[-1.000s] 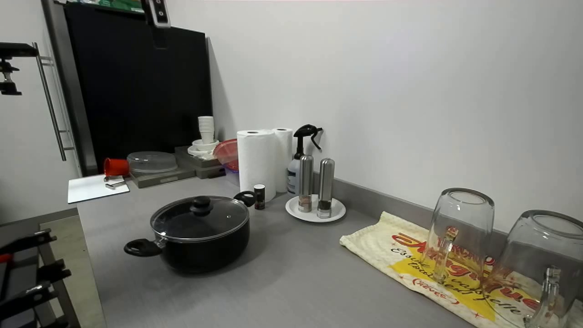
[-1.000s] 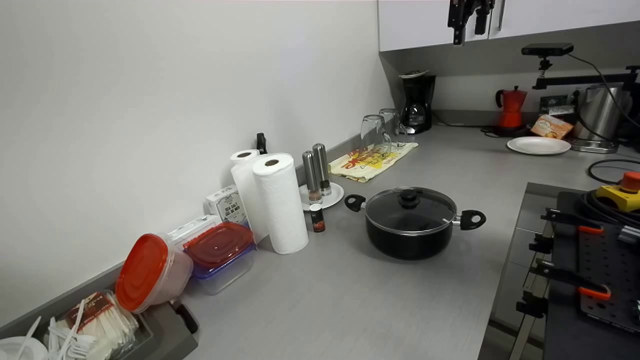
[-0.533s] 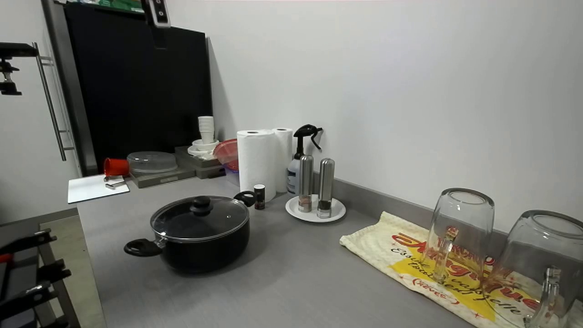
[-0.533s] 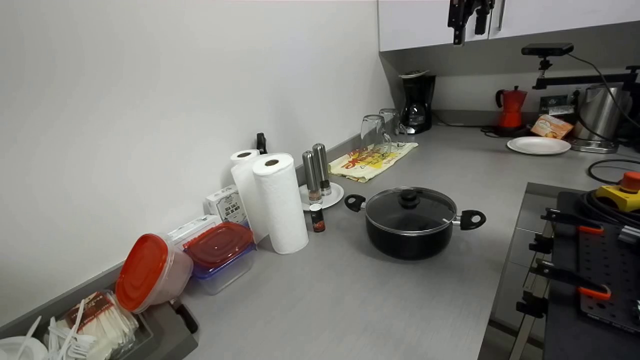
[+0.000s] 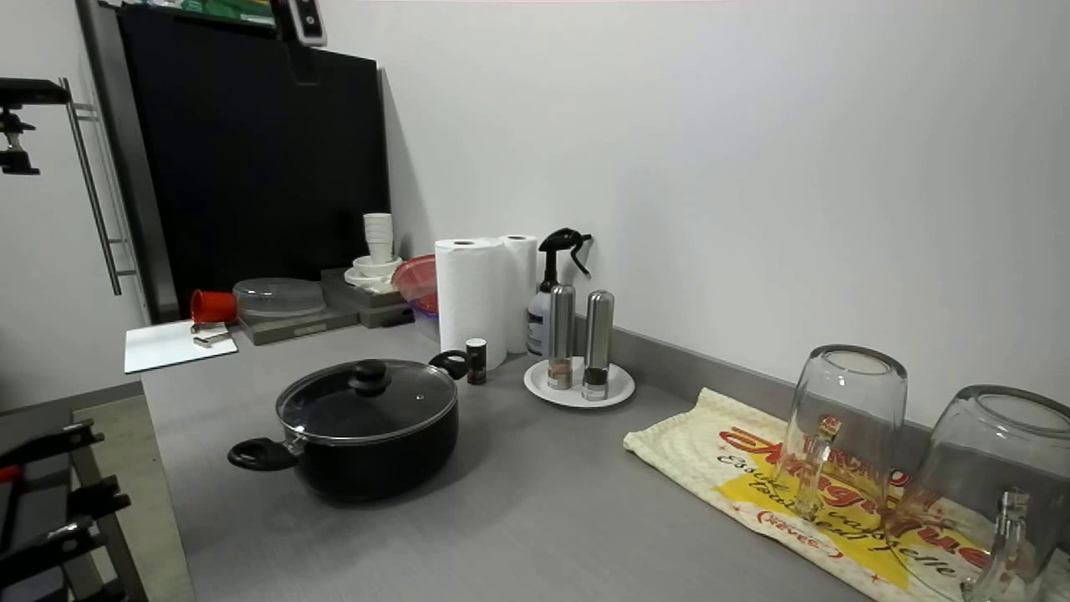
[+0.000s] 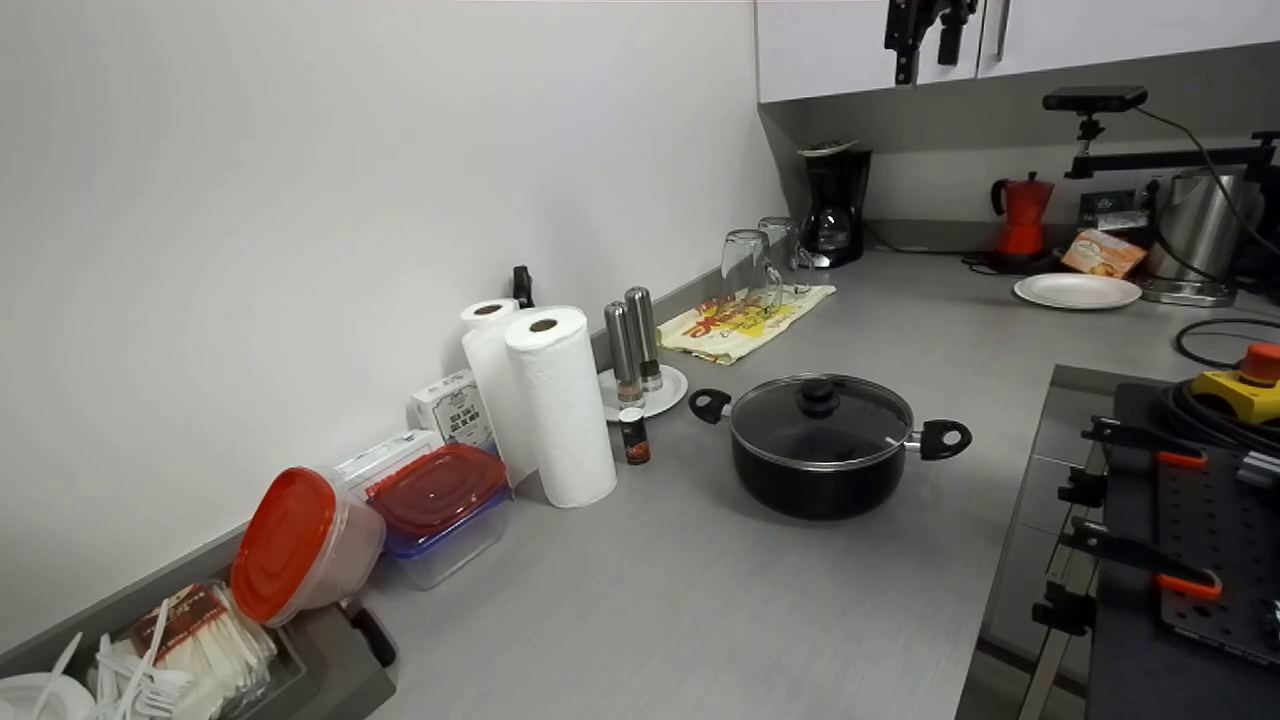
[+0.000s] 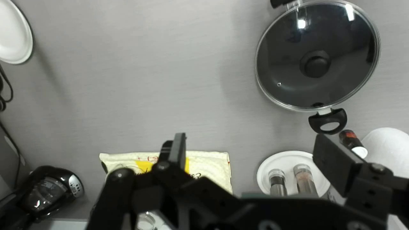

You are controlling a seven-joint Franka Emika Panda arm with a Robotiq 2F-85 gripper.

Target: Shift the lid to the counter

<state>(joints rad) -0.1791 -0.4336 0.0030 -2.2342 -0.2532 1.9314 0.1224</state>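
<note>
Our gripper [image 6: 926, 68] hangs slightly off its earlier spot, jaws spread apart. We see a small jar [image 6: 634, 436] and white paper rolls [image 6: 565, 415] near the black pot [image 6: 818, 492], its round, metal-rimmed glass lid [image 6: 820, 428] on top, all on the matte grey counter [image 6: 700, 600].

Matte plain grey covers the broad flat desk [image 6: 690, 610]. The round clear glass lid [image 7: 318, 57] has a black knob and silvery rim; the round two-handled pot [image 6: 818, 492] is black. Along the desk's raised edge, the flat cream cloth [image 5: 740, 489] carries yellow blocks with red and black lettering, and two cylindrical silver mills [image 5: 562, 326] have clear bases, one pinkish inside, one black. The angular claw [image 7: 250, 151] is black.
</note>
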